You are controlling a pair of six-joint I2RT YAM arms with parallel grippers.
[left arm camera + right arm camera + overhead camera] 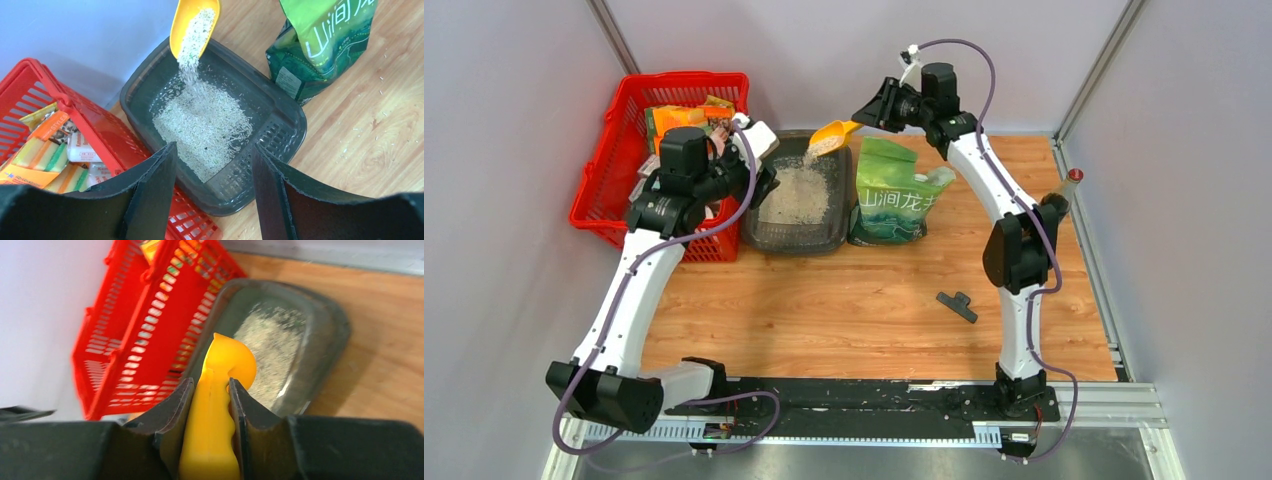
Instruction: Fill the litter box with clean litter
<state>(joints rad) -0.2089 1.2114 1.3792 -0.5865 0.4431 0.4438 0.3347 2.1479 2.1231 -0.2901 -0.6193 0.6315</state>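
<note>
**Jaws: right clamped on scoop, left apart**

Right jaws grip the handle of a yellow plastic scoop [216,390], tilted above the far end of the dark grey rectangular plastic litter box [299,127]. Pale beige clean litter granules [202,125] stream from it onto the box floor. Left jaws hang wide apart, empty, over the box's left rim. A red mesh basket [604,170] touches the box's left side; a green printed plastic bag [894,195] stands just right.

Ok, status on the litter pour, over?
Right gripper shut on yellow scoop, tipped over the litter box. Clean litter pouring in, floor partly covered. Left gripper open, empty, above the box's edge. Green bag beside box, nothing blocking.
</note>
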